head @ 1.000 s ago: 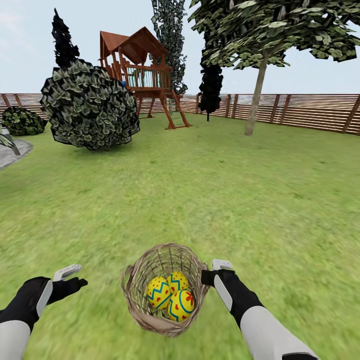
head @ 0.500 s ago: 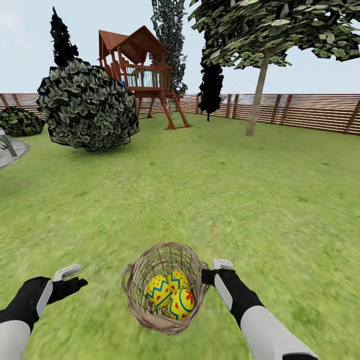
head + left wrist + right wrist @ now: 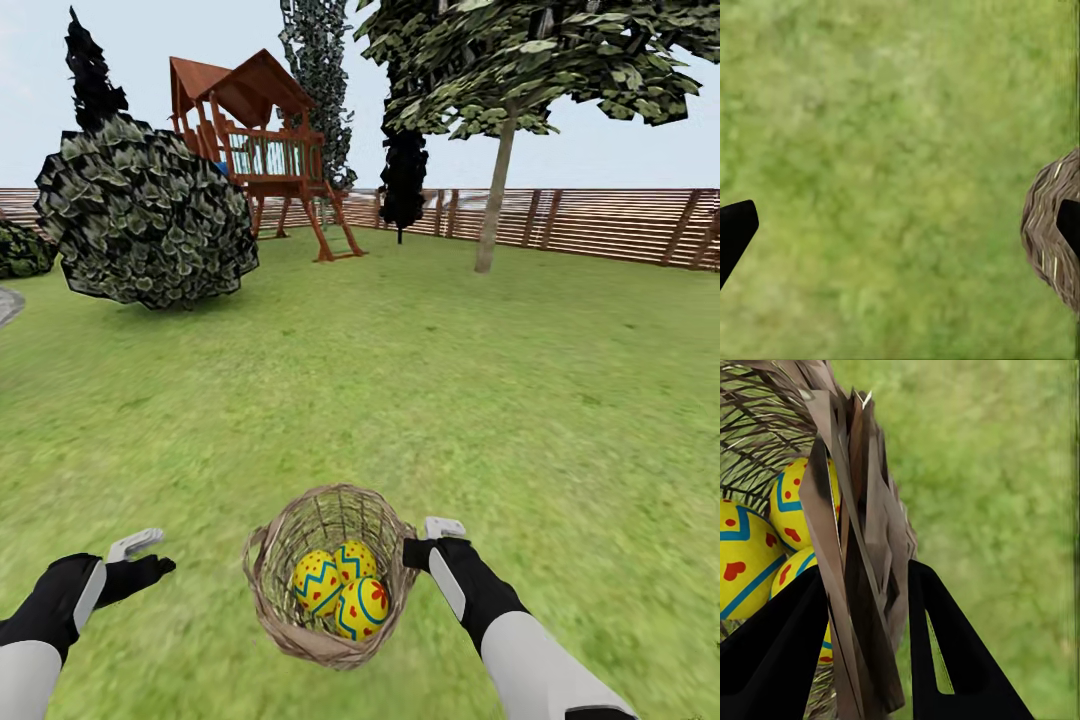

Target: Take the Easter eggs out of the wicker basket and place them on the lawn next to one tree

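Three yellow Easter eggs (image 3: 341, 588) with blue zigzags and red marks lie together in the wicker basket (image 3: 262, 560), which shows low in the head view over the lawn (image 3: 400, 380). My right gripper (image 3: 412, 552) is shut on the basket's right rim; in the right wrist view its black fingers (image 3: 772, 652) pinch the woven wall (image 3: 862, 510), with eggs (image 3: 742, 555) inside. My left gripper (image 3: 150, 565) is open and holds nothing, a little way left of the basket; the left wrist view has the basket's side (image 3: 1042, 225) at one edge. A pale-trunked tree (image 3: 495, 190) stands far ahead, right of centre.
A big round dark bush (image 3: 145, 225) stands at the far left, a red-brown play tower (image 3: 255, 130) behind it. A slatted wooden fence (image 3: 600, 225) closes the back. Open grass stretches between me and the tree.
The whole picture has slid to the left, so the camera has turned right. The arms, the basket and the eggs keep their places in the view.
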